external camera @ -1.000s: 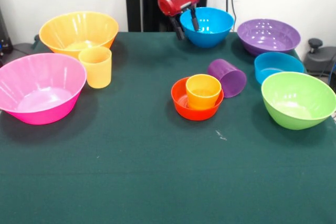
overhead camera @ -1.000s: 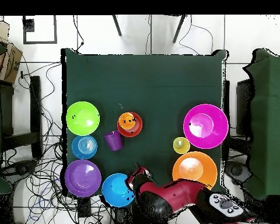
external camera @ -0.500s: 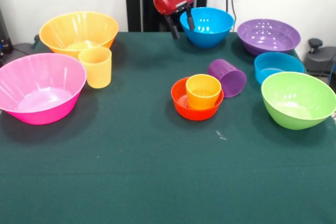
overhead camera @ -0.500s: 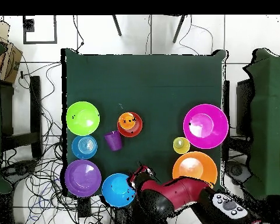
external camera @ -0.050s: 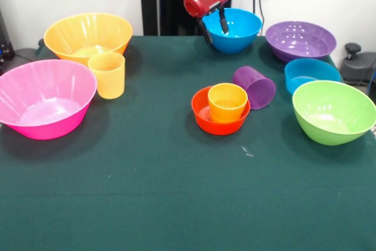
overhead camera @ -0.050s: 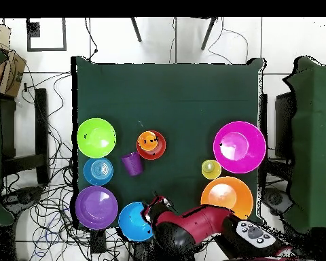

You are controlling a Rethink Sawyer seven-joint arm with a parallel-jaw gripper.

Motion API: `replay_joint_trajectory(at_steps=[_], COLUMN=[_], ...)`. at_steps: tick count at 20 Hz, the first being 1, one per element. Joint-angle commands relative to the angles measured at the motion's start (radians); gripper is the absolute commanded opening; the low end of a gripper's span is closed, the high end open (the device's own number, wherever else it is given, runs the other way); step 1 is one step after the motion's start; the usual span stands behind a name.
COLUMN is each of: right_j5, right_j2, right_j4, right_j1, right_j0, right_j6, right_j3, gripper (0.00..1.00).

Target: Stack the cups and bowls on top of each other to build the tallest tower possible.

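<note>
My gripper (external camera @ -0.050s: 215, 29) is open at the medium blue bowl (external camera @ -0.050s: 238, 33), one finger outside its left rim and the other over the inside. From above the gripper (overhead camera @ -0.050s: 151, 208) sits by that bowl's (overhead camera @ -0.050s: 134, 223) edge. The tower stands mid-table: an orange cup (external camera @ -0.050s: 227, 102) upright in the small red-orange bowl (external camera @ -0.050s: 202, 113). Beside it a purple cup (external camera @ -0.050s: 254, 86) lies on its side. A yellow-orange cup (external camera @ -0.050s: 107, 74) stands upright between the big yellow bowl (external camera @ -0.050s: 88, 34) and the big pink bowl (external camera @ -0.050s: 44, 98).
On the right of the front view are the wide purple bowl (external camera @ -0.050s: 300, 39), the small blue bowl (external camera @ -0.050s: 311, 73) and the lime green bowl (external camera @ -0.050s: 333, 111). Cables and stands ring the table (overhead camera @ -0.050s: 186, 95) in the overhead view.
The gripper has barely moved at the medium blue bowl's rim, still open. No cup or bowl has moved.
</note>
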Motion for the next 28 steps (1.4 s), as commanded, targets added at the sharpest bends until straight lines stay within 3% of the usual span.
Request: replay_joint_trajectory(at_steps=[1, 6, 11, 14, 18, 19, 24, 28], right_j5=[0.031, 0.028, -0.084, -0.203, -0.310, -0.321, -0.239, -0.254], right_j2=[0.027, 0.025, -0.065, -0.154, -0.232, -0.242, -0.185, -0.199], right_j4=[-0.030, -0.055, -0.066, -0.044, 0.000, 0.002, -0.023, -0.006], right_j1=[0.044, 0.080, 0.159, 0.230, 0.252, 0.252, 0.240, 0.241], right_j0=[0.026, 0.013, 0.101, 0.182, 0.249, 0.262, 0.243, 0.261], right_j6=[0.102, 0.090, 0.114, 0.117, 0.107, 0.109, 0.122, 0.129], right_j3=[-0.069, -0.089, -0.159, -0.222, -0.234, -0.237, -0.240, -0.235], gripper=[1.00, 1.00, 1.00, 1.00, 1.00, 0.00, 0.00, 0.00])
